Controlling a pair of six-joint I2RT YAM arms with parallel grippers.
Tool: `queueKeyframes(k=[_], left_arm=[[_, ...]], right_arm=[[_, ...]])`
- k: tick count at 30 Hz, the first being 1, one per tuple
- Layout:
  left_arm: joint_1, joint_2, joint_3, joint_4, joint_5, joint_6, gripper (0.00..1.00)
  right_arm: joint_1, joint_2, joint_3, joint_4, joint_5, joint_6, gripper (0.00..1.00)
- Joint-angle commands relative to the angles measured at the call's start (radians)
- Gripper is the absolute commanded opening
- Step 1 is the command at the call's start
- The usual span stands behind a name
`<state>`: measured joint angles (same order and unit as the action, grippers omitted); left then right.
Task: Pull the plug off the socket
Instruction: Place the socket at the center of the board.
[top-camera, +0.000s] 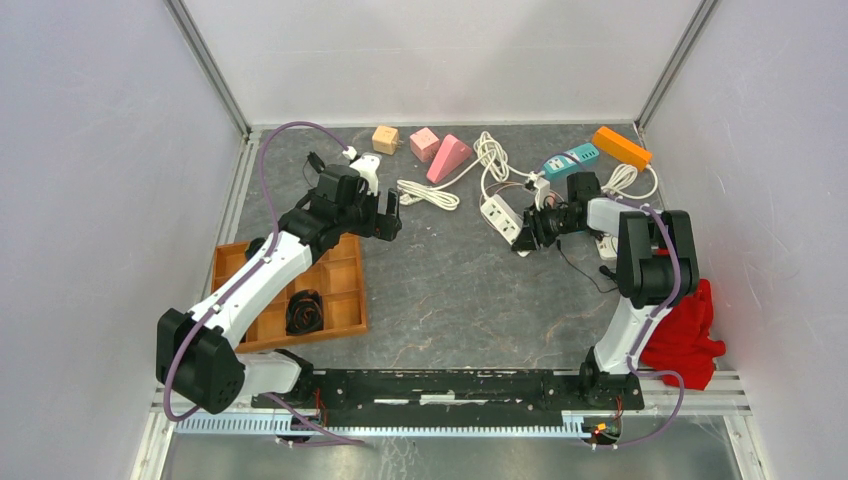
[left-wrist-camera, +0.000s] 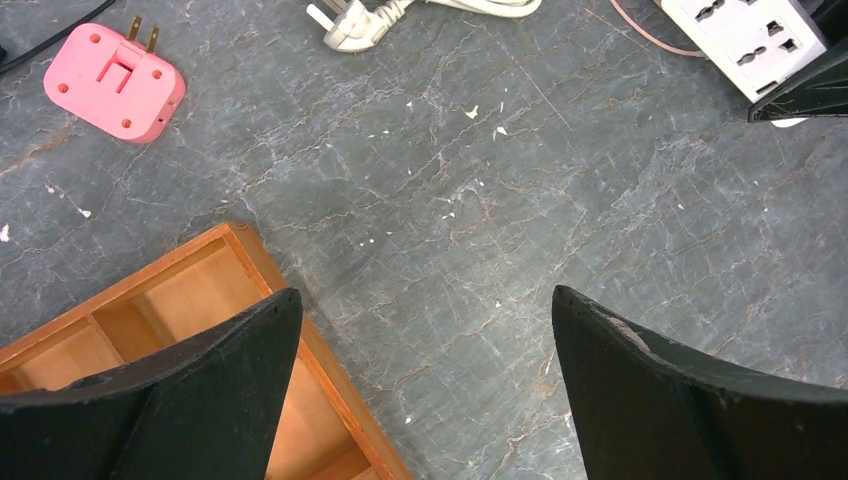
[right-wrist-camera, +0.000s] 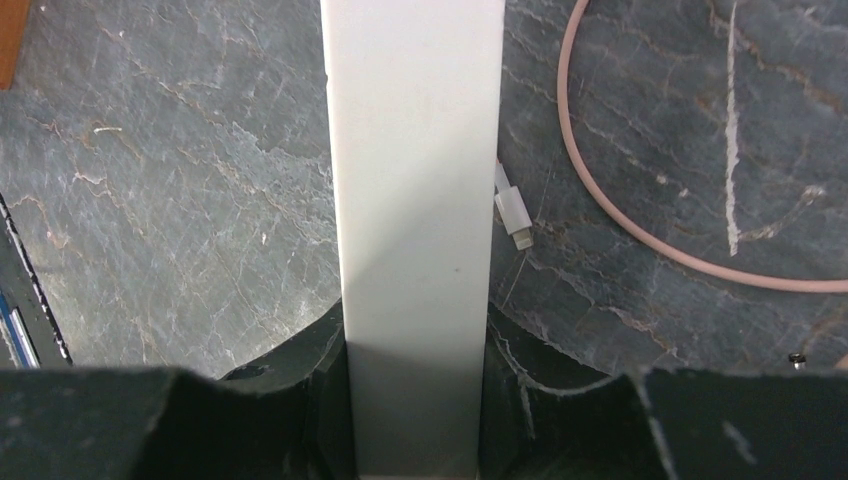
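Clamping the power strip (top-camera: 500, 218) edgewise with the right gripper (top-camera: 528, 232). Hovering well left of the strip with the left gripper (top-camera: 392, 212), jaws wide and empty. Spotting a white plug (left-wrist-camera: 345, 25) lying left of the strip, pins bare. Risking a twisting strip under any sideways tug.

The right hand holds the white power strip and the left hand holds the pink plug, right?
No. The left gripper is open and empty; the pink plug lies on the table, as the left wrist view shows. The right gripper does hold the white power strip.
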<state>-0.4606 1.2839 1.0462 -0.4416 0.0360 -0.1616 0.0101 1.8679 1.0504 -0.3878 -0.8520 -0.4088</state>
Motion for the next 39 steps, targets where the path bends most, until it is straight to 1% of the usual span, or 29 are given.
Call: queueKeyframes(k=[1, 3, 7, 8, 10, 15, 19, 21, 27, 33, 39], left_arm=[[-0.006, -0.009, 0.026, -0.002, -0.016, 0.031, 1.00], [-0.006, -0.012, 0.026, -0.003, -0.016, 0.031, 1.00], [-0.007, -0.014, 0.025, -0.002, -0.020, 0.032, 1.00], [-0.007, -0.014, 0.025, -0.002, -0.020, 0.033, 1.00], [-0.007, -0.017, 0.026, -0.003, -0.019, 0.032, 1.00], [-0.009, -0.017, 0.025, -0.003, -0.019, 0.032, 1.00], [-0.010, -0.015, 0.025, -0.003, -0.023, 0.034, 1.00], [-0.010, -0.016, 0.025, -0.002, -0.025, 0.035, 1.00], [-0.012, -0.015, 0.025, -0.003, -0.027, 0.037, 1.00], [-0.013, -0.016, 0.024, -0.003, -0.027, 0.037, 1.00], [-0.015, -0.012, 0.023, -0.002, -0.030, 0.038, 1.00]], right_arm=[[-0.005, 0.027, 0.064, -0.036, -0.004, -0.011, 0.22], [-0.005, 0.037, 0.074, -0.051, -0.007, -0.017, 0.28], [-0.004, 0.039, 0.090, -0.070, -0.001, -0.027, 0.43], [-0.003, 0.034, 0.091, -0.069, 0.001, -0.027, 0.48], [-0.028, 0.020, 0.086, -0.062, 0.005, -0.021, 0.63], [-0.046, -0.006, 0.074, -0.043, 0.014, -0.008, 0.69], [-0.054, -0.044, 0.069, -0.034, 0.032, -0.010, 0.82], [-0.062, -0.070, 0.065, -0.027, 0.037, -0.009, 0.98], [-0.091, -0.170, 0.042, 0.003, 0.049, -0.011, 0.98], [-0.110, -0.276, 0.001, 0.049, -0.003, -0.013, 0.98], [-0.113, -0.415, -0.052, 0.121, -0.013, -0.008, 0.98]])
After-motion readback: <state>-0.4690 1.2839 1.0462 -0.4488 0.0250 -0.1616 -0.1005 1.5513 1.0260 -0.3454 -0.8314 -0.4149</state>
